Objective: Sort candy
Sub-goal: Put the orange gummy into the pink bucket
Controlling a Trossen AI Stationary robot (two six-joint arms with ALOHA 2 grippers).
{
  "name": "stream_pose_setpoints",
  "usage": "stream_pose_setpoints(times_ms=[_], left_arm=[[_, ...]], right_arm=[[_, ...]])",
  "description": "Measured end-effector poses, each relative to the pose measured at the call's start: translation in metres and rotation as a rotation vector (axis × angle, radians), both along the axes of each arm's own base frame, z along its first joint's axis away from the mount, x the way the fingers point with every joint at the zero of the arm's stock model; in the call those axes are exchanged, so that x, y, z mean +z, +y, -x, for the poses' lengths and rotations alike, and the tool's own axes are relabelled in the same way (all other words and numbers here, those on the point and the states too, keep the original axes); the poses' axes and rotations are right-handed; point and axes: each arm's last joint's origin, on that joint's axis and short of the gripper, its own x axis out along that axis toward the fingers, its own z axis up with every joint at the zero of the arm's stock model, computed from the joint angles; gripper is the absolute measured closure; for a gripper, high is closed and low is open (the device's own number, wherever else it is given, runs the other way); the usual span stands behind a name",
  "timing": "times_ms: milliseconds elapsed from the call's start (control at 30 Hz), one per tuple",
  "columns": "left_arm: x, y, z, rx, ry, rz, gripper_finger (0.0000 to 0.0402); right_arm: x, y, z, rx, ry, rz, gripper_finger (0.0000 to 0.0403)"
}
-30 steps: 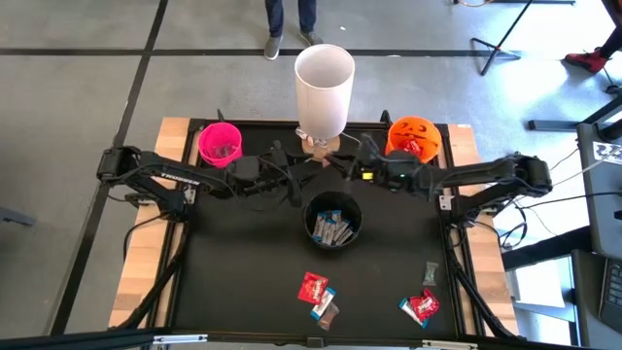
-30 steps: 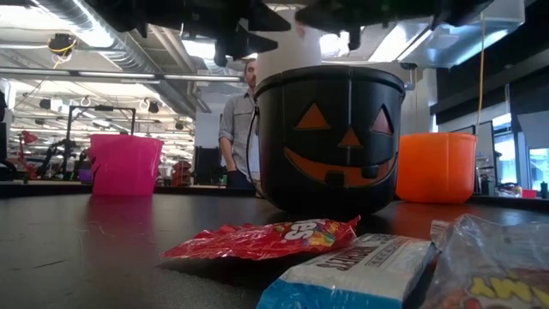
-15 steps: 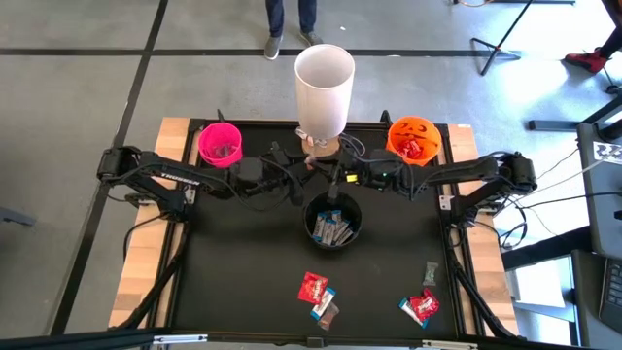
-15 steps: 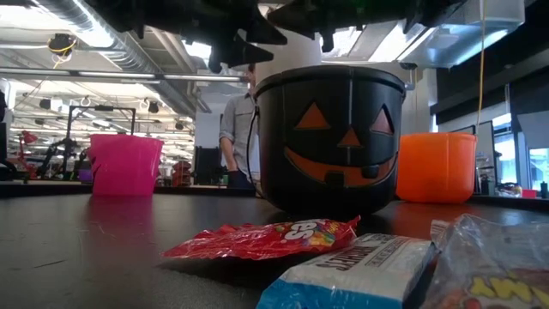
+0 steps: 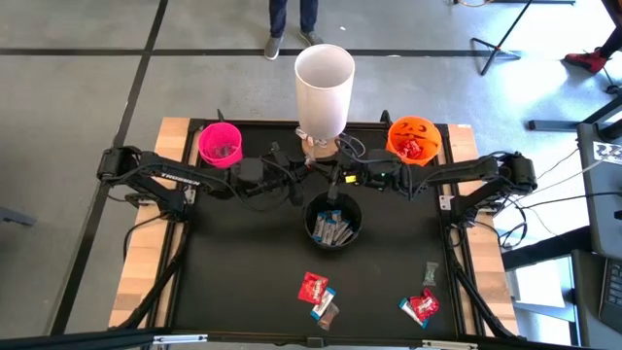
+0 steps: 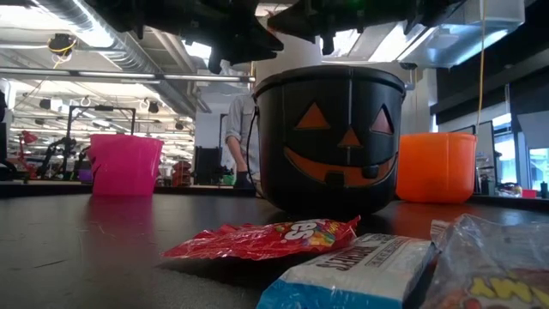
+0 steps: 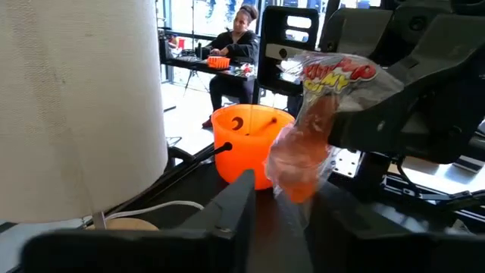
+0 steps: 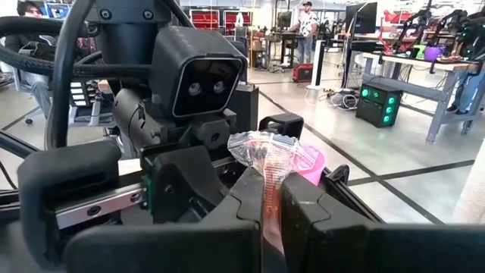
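Above the black pumpkin bucket [image 5: 333, 222], both grippers' fingers clamp one clear orange-tinted candy packet [image 7: 312, 125]: left gripper [image 7: 276, 208], right gripper [image 8: 271, 199].

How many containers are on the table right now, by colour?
Pink cup: 1
Orange pumpkin bucket: 1
Black pumpkin bucket: 1
Total: 3

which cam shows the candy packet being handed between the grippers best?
Left wrist view: the clear red-printed packet is in plain view, pinched by the right gripper. Right wrist view shows it edge-on between both grippers. High view: too small to make out. Low view: hidden.
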Motion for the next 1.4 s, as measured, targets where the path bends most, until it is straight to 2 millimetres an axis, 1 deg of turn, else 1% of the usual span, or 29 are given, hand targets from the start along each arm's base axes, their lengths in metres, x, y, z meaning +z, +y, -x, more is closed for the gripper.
stream_pose_setpoints(times_ms=[200, 267, 367, 533, 600, 700, 767, 833, 967, 1133, 1267, 1400], left_arm=[[0.000, 0.000, 0.000, -0.004, 0.004, 0.000, 0.0378], [-0.001, -0.002, 0.000, -0.008, 0.008, 0.000, 0.0394], [-0.001, -0.002, 0.000, 0.001, 0.013, 0.000, 0.0395], [-0.002, -0.001, 0.002, 0.016, 0.040, 0.001, 0.0399], [0.001, -0.001, 0.005, 0.037, 0.046, 0.001, 0.0399], [0.006, 0.000, 0.012, 0.069, 0.067, -0.002, 0.0400], [0.010, 0.000, 0.019, 0.088, 0.093, -0.005, 0.0401], [0.016, 0.000, 0.028, 0.118, 0.108, -0.008, 0.0400], [0.027, 0.002, 0.052, 0.209, 0.182, -0.020, 0.0400], [0.037, 0.009, 0.095, 0.359, 0.270, 0.012, 0.0400], [0.034, 0.017, 0.135, 0.537, 0.355, 0.092, 0.0400], [0.026, 0.023, 0.175, 0.716, 0.398, 0.226, 0.0400]], right_arm=[[0.000, 0.000, 0.000, 0.000, 0.005, 0.004, 0.0383], [0.001, 0.000, 0.002, 0.003, 0.010, 0.018, 0.0373], [0.006, 0.001, 0.007, 0.005, 0.020, 0.028, 0.0335], [0.019, 0.001, 0.020, -0.014, 0.025, 0.039, 0.0244], [0.025, 0.001, 0.027, -0.029, 0.032, 0.045, 0.0213], [0.034, 0.001, 0.039, -0.037, 0.046, 0.052, 0.0179], [0.040, 0.001, 0.047, -0.039, 0.049, 0.052, 0.0165], [0.044, 0.002, 0.055, -0.039, 0.065, 0.051, 0.0157], [0.048, 0.002, 0.069, -0.038, 0.115, 0.045, 0.0155], [0.049, 0.003, 0.078, -0.040, 0.150, 0.014, 0.0163], [0.046, 0.003, 0.078, -0.031, 0.172, 0.003, 0.0169], [0.045, 0.003, 0.078, -0.032, 0.186, -0.010, 0.0170]])
